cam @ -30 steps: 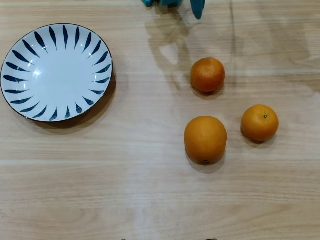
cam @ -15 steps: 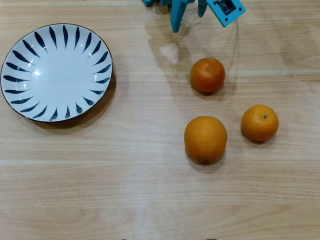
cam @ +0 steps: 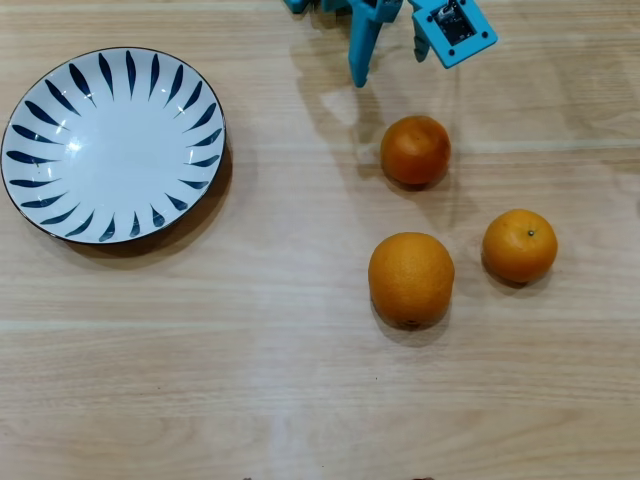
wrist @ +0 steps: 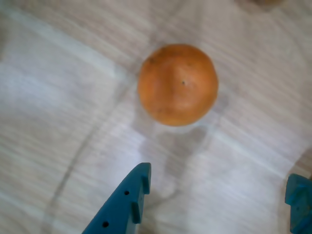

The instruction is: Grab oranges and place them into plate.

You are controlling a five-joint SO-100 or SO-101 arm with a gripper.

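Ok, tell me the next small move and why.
Probably lower the tool forward over the nearest orange. In the wrist view its jaws stand open with the fruit just ahead, nearer the left one and untouched. All three oranges sit on the table, and the plate is empty.

We are looking straight down on a pale, light-wood-grain tabletop [cam: 250, 380], and it is filling the whole overhead view, edge to edge. The grain is running left to right in long soft streaks, with slightly darker bands crossing the surface. Light is coming from above and glancing off the smooth finish: a broad whitish sheen is spreading over the lower middle, and soft grey shadows are falling across the upper part. No wall, floor or window is showing. In the wrist view the same wood-grain surface [wrist: 58, 122] is appearing blurred and washed-out, its grain running diagonally, with faint curved shadow lines sweeping across it.
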